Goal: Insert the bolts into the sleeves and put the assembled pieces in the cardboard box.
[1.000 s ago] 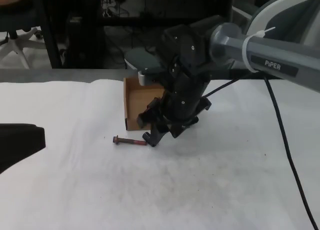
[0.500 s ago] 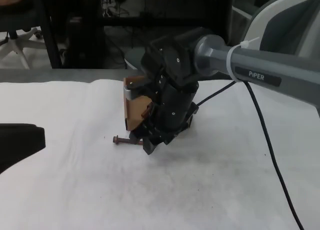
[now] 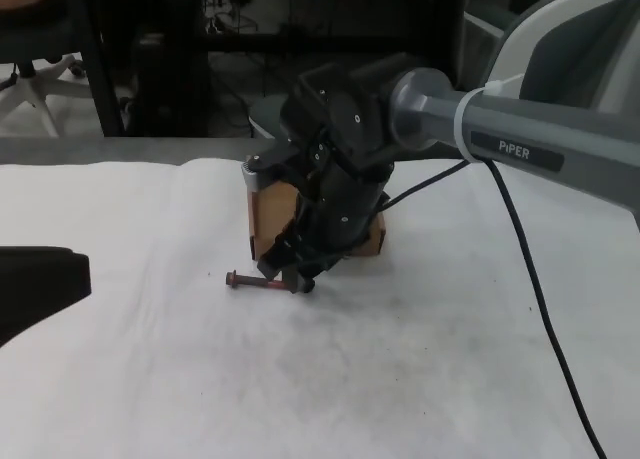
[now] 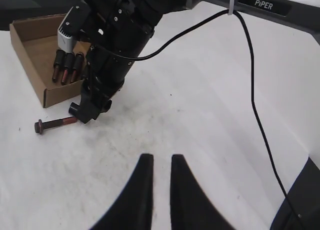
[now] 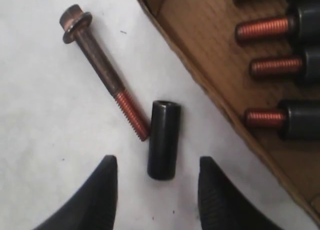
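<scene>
High view: the right arm leans in across the table (image 3: 420,379), and the right claw (image 3: 292,279) is down at the white cover, just in front of the cardboard box (image 3: 266,214), which sits toward the far edge. A loose bolt (image 3: 252,280) lies flat beside the claw.

Left wrist view: the left claw (image 4: 158,172) hangs above the cover, well apart from the work. Its fingers are all but pressed together with nothing between them. I'd guess it is kept clear until the bolt needs holding. Inside the box a few assembled pieces (image 4: 66,65) lie side by side near one wall.

Right wrist view: the right claw is spread wide, one finger on each side of a black sleeve (image 5: 163,140) lying on the cover, and neither finger touches it. The bolt's threaded tip rests just beside the sleeve, not inside it, and both lie just outside the box wall. The straddle looks like the set-up for a pinch across the sleeve's body. This pair is not yet joined.
</scene>
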